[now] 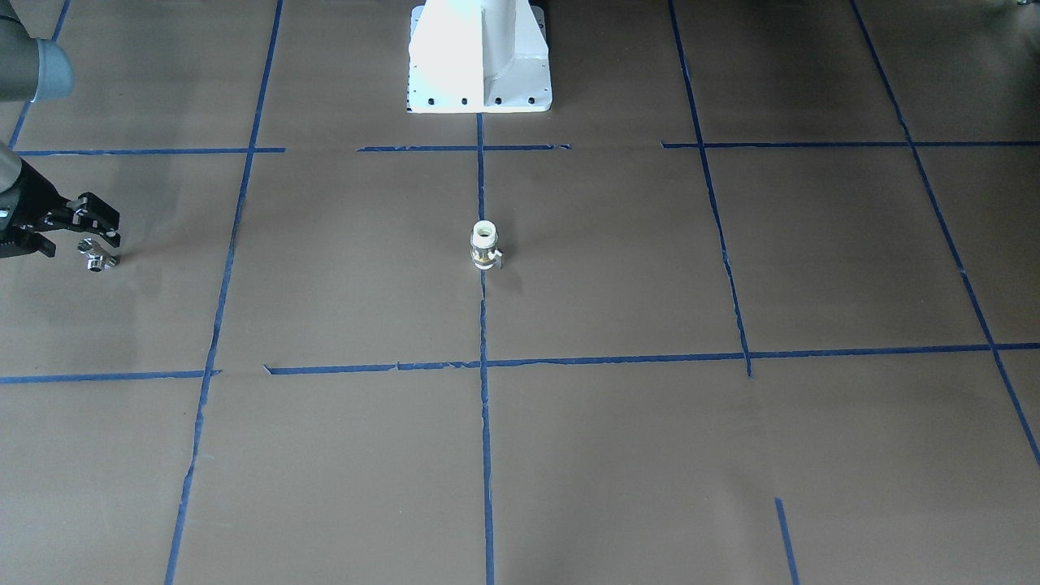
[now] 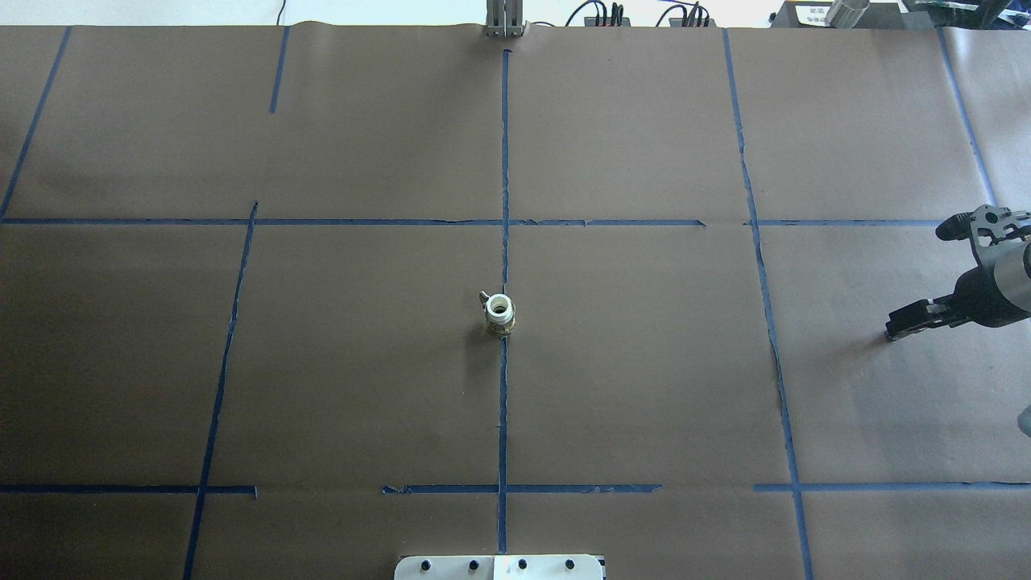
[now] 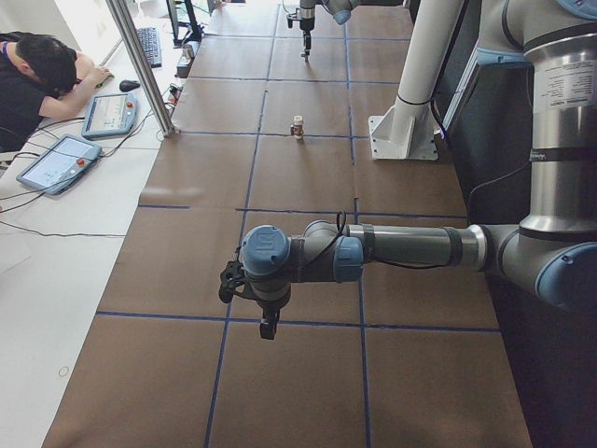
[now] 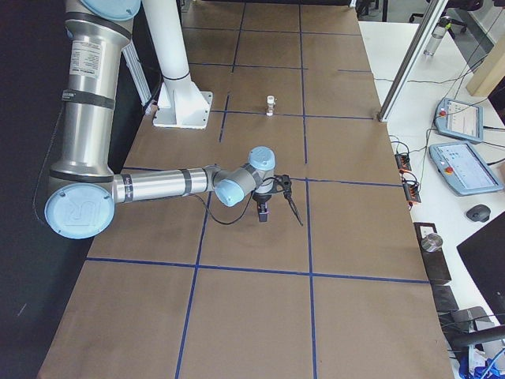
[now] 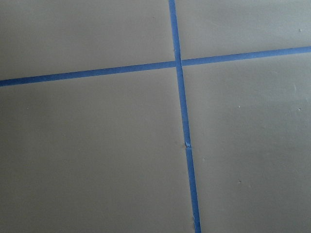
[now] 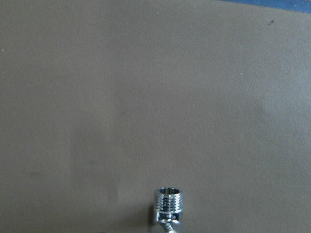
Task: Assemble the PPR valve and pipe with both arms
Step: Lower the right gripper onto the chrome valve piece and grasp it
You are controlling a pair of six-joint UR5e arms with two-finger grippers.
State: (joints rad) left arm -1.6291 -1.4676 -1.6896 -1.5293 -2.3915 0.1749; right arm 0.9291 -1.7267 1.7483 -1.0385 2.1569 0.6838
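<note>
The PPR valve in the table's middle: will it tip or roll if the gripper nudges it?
The PPR valve stands upright on one narrow end, so a side nudge could topple it. Its round body would probably roll, though the side stub may check that. The metal band suggests some weight.

Glossy chrome pipe (image 6: 168,203), white-plastic-and-brass valve (image 1: 485,245), matt brown paper (image 1: 617,268).

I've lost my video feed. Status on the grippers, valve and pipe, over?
Right gripper open, next to the pipe, no grip yet. Left gripper seen only from the side; state unclear. PPR valve upright at table centre, untouched. Nothing in the way.
</note>
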